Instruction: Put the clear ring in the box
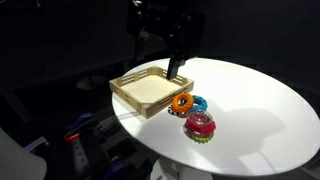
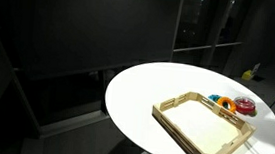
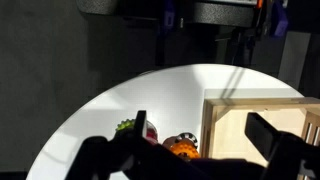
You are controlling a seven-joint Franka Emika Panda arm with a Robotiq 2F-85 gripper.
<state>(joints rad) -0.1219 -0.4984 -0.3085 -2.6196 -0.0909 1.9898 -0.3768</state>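
The box (image 1: 135,88) is a shallow light-wood tray on the white round table; it also shows in the other exterior view (image 2: 190,104) and in the wrist view (image 3: 214,125). My gripper (image 1: 175,70) hangs over the box's corner nearest the rings, open and empty, with its fingers spread wide in the wrist view (image 3: 205,130). An orange ring (image 1: 181,101) (image 3: 181,148) lies beside that corner, between the fingers in the wrist view. The clear ring lies on top of a red ring.
A blue ring (image 1: 198,103) lies next to the orange one. A red ring (image 1: 199,124) sits on a green ring (image 1: 199,136) toward the table's edge. The table edge (image 1: 130,130) is close to the box. The surroundings are dark.
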